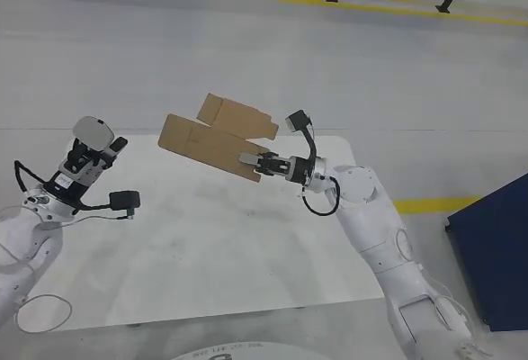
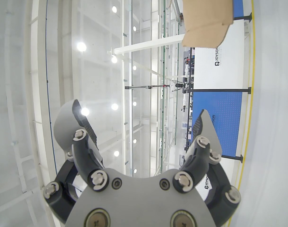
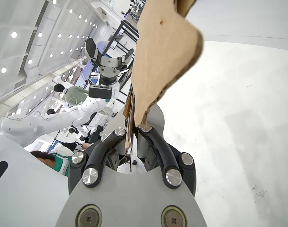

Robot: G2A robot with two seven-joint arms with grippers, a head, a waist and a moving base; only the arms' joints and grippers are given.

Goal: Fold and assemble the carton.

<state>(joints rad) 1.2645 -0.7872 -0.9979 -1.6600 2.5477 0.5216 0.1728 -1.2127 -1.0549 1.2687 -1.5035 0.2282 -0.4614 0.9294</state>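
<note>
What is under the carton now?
The carton, clamped by the right gripper, hangs over the far edge of the white table. The surface beneath it is covered from view.

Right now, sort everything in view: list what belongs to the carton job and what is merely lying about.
Job in hand:
flat carton, held in the air
right gripper, shut on the carton's edge
left gripper, open and empty

Just about:
white table
dark blue panel on the floor
yellow floor line

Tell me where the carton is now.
Top view: the carton hangs over the far edge of the table, clamped at one end by the right gripper, apart from the open left gripper.
</note>
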